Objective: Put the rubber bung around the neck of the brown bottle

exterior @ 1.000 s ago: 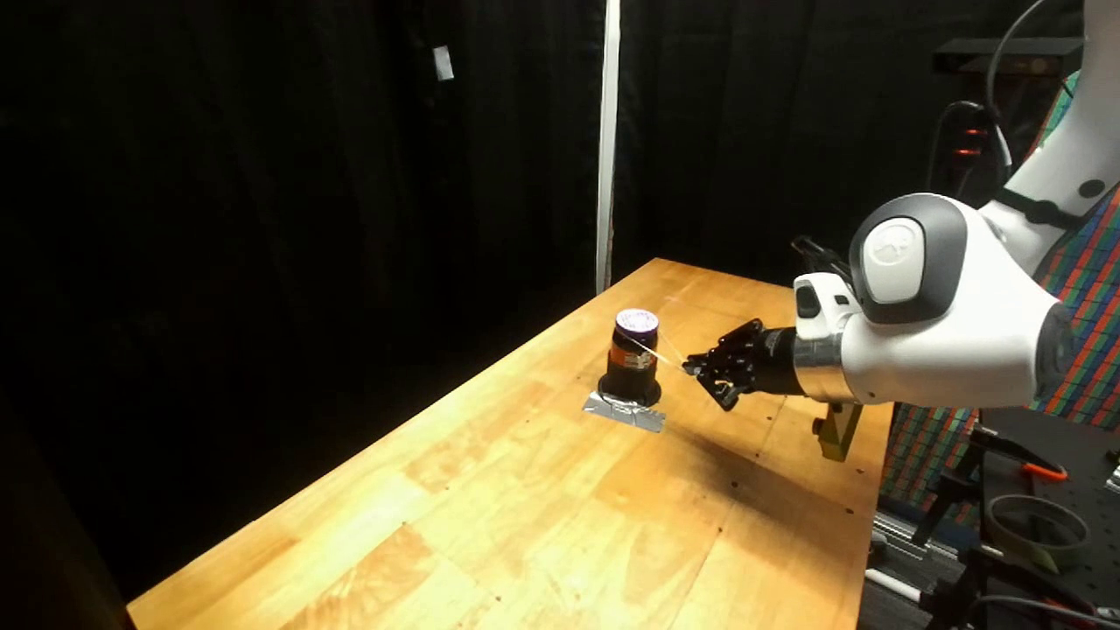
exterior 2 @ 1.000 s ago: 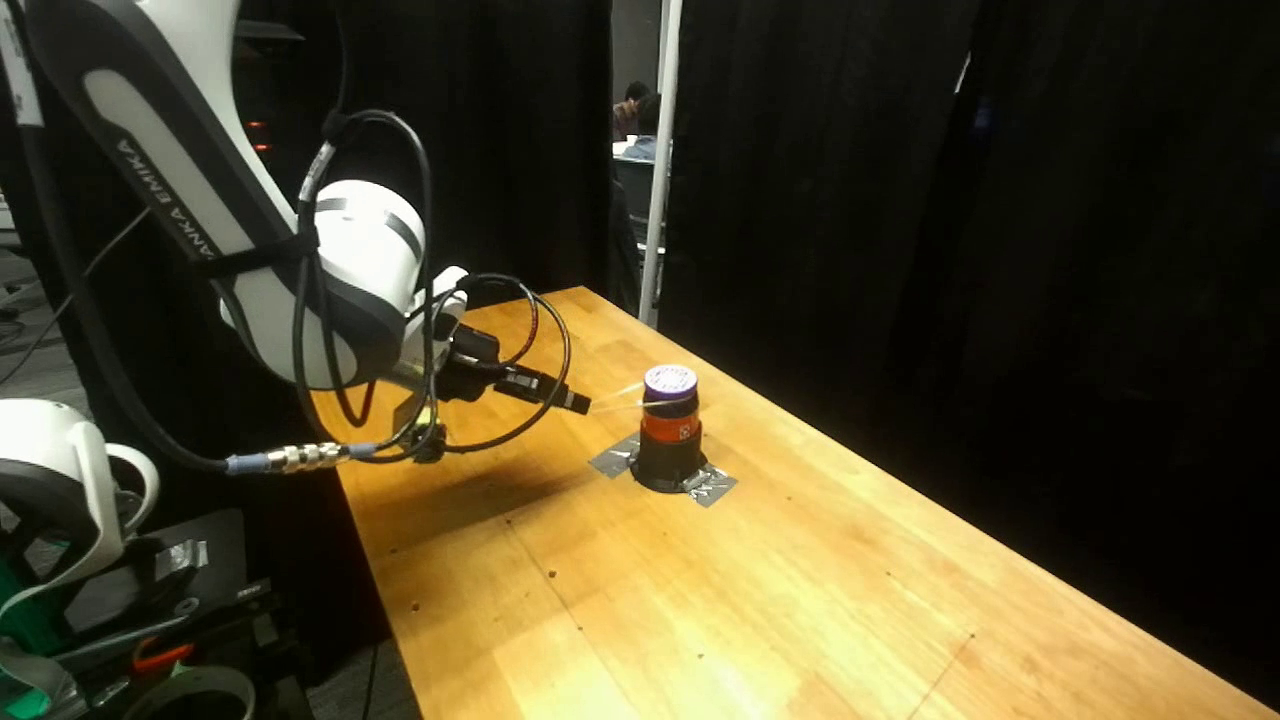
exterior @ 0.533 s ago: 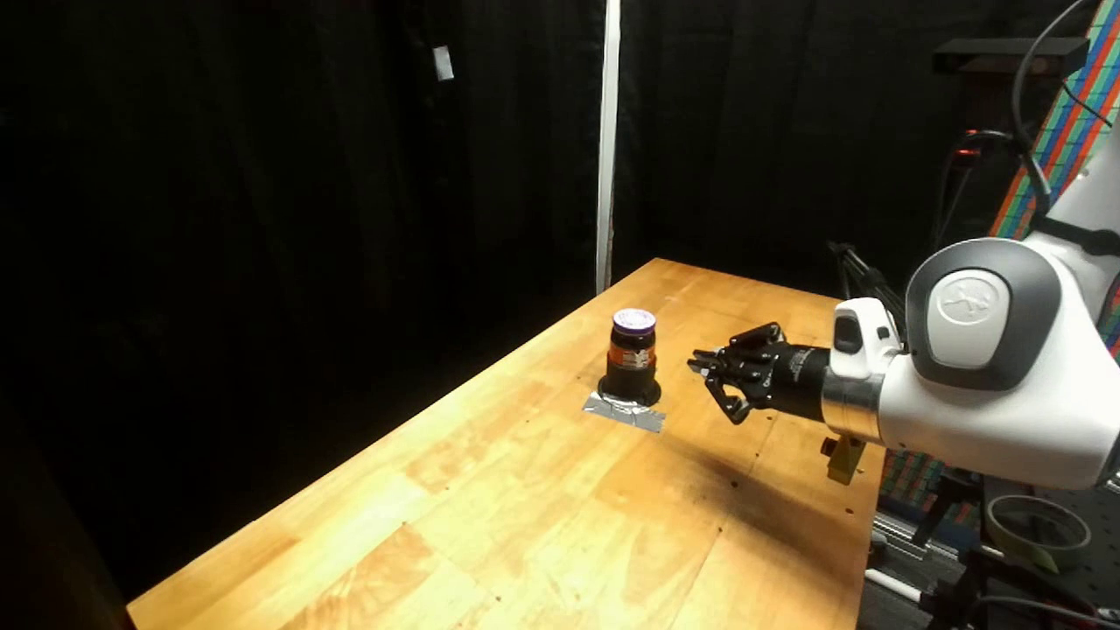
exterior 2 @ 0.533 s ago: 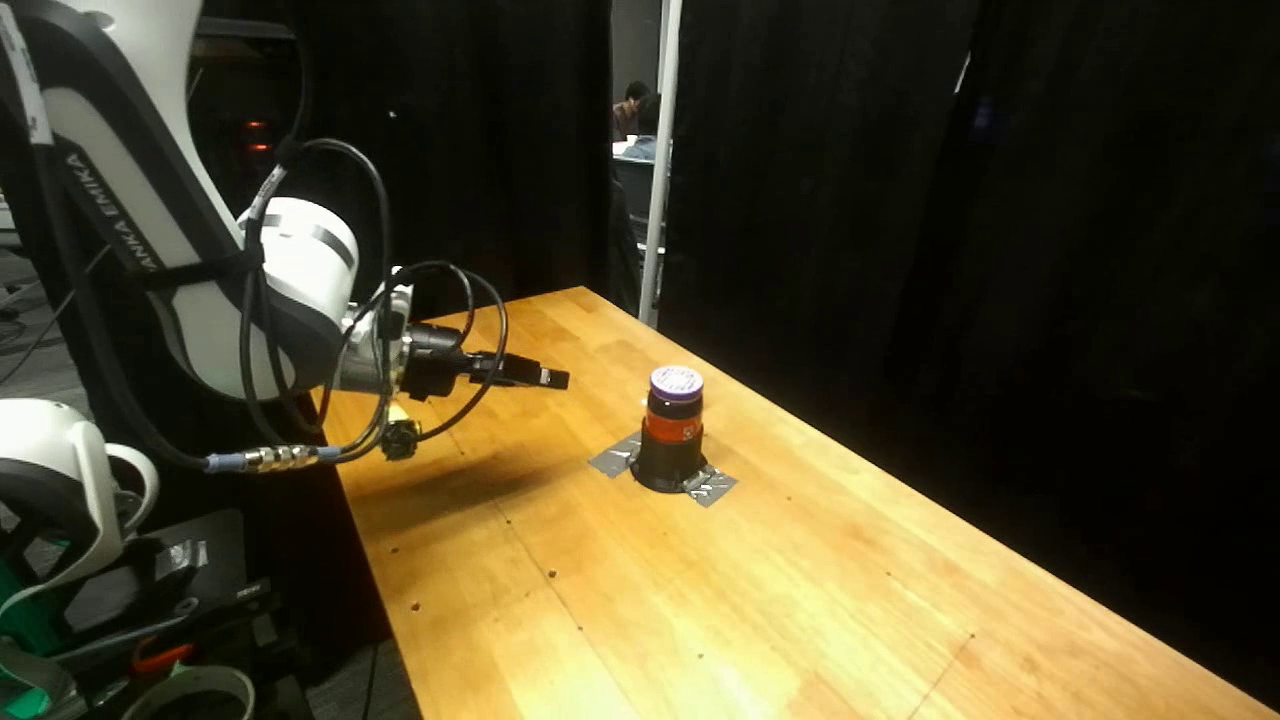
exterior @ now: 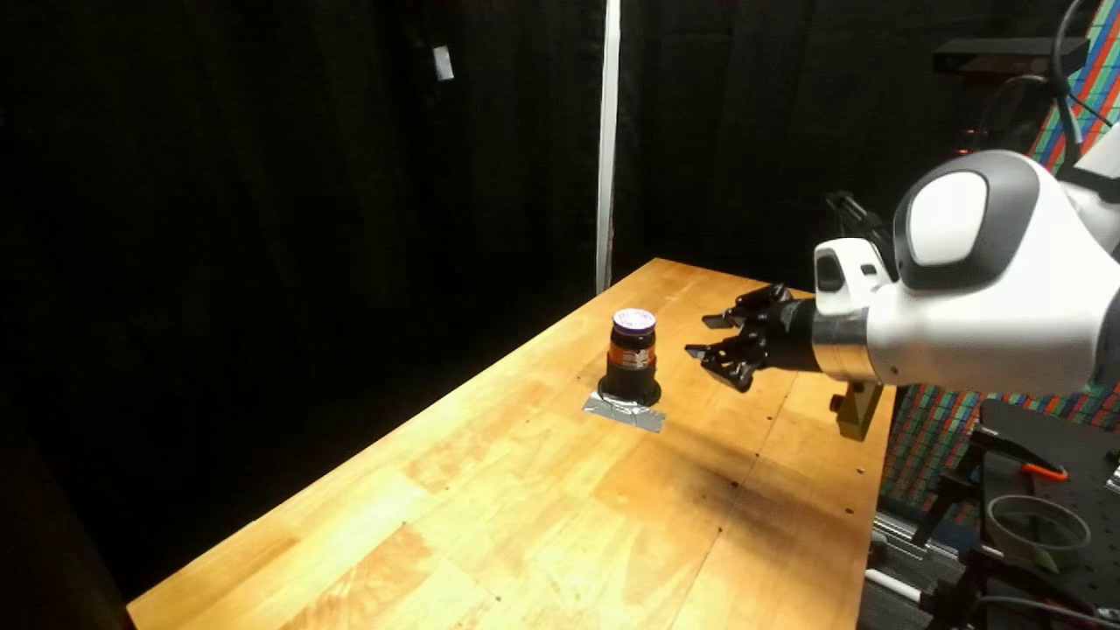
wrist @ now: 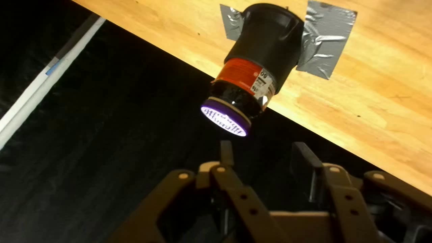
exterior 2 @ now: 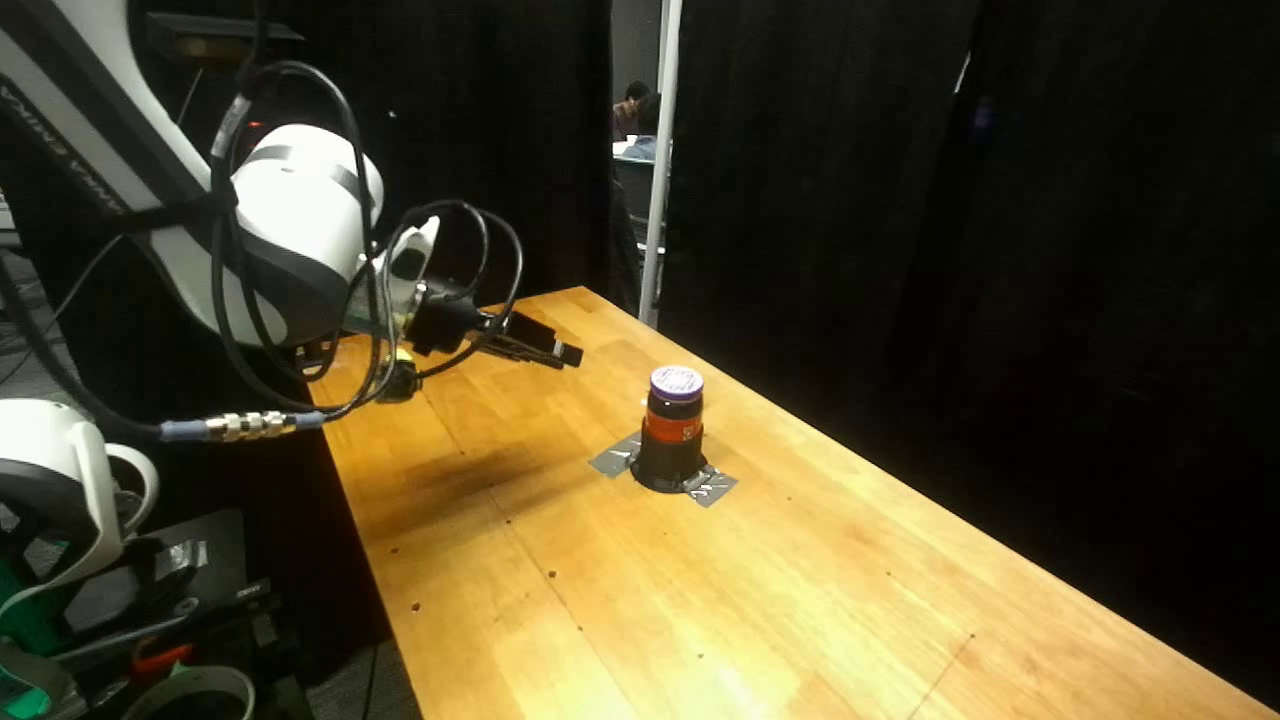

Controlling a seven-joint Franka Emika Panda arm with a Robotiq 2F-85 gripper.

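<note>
The brown bottle [exterior: 632, 355] looks near-black, with an orange label and a purple lid with a white top. It stands upright in a black holder [exterior 2: 668, 465] taped to the wooden table; the bottle also shows in an exterior view [exterior 2: 673, 427] and the wrist view [wrist: 240, 76]. A thin tan rubber band [wrist: 237, 110], the only rubber thing I see, lies around the bottle just under the lid. My gripper [exterior: 705, 337] is open and empty, clear of the bottle. Its spread fingers show in the wrist view [wrist: 263, 148]. The bottle's lower part is hidden in the holder.
Silver tape [wrist: 325, 37] fixes the holder to the wooden table [exterior 2: 800, 570]. Black curtains [exterior: 306, 219] hang behind the table's far edge. A loop of cable [exterior 2: 515, 260] hangs round the wrist. A side cart with a tape roll [exterior: 1039, 525] stands beside the table.
One second ago the band was stretched between the nearly shut gripper and the bottle's neck. It came off the fingers, the gripper drew back from the bottle, then rose and opened.
</note>
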